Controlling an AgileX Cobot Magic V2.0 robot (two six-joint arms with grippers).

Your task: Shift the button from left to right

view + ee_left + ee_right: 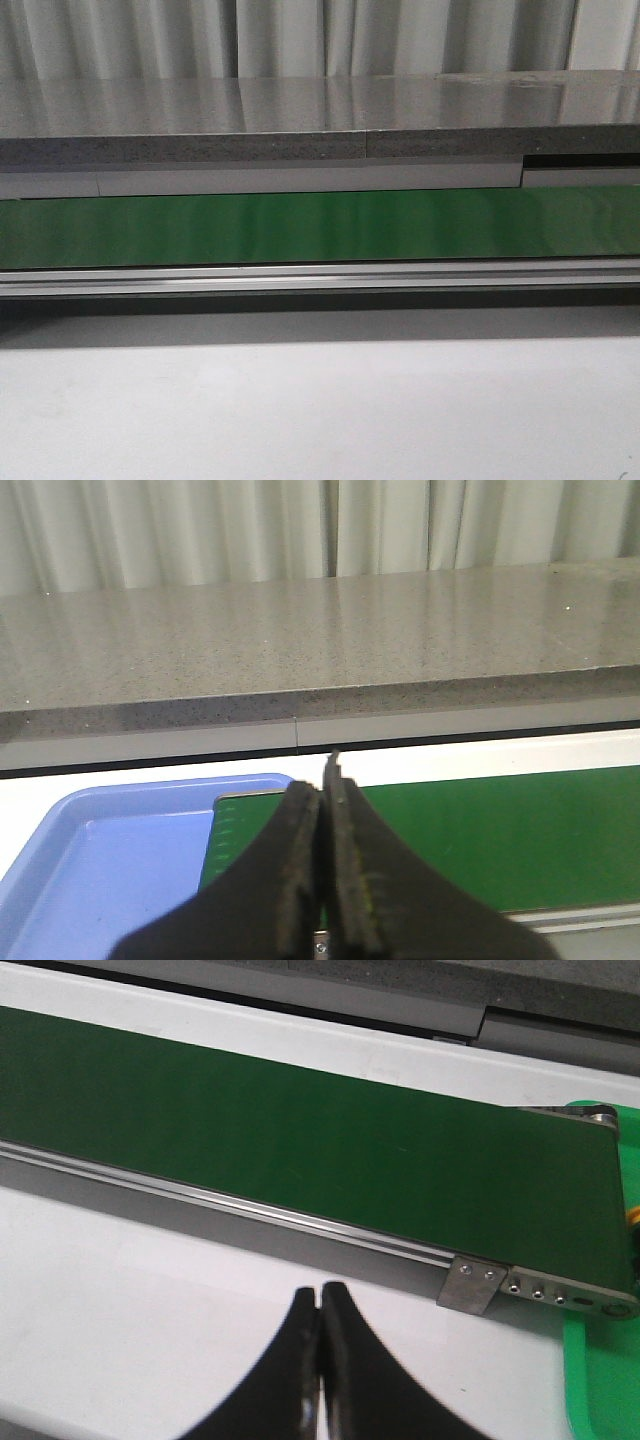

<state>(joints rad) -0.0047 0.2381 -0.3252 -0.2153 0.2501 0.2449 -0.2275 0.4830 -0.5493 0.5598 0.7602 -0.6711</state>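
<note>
The button shows in no view. My left gripper [323, 780] is shut and empty; it hangs over the left end of the green conveyor belt [480, 830], beside a blue tray [110, 850]. My right gripper [320, 1300] is shut and empty over the white table [130, 1290], in front of the belt's [300, 1130] right end. Neither gripper shows in the front view, where only the belt [320, 225] crosses the picture.
A grey speckled shelf [300, 120] runs behind the belt, with pale curtains behind it. An aluminium rail [320, 278] edges the belt's front. A green tray [600, 1380] sits at the belt's right end. The blue tray's visible part holds nothing.
</note>
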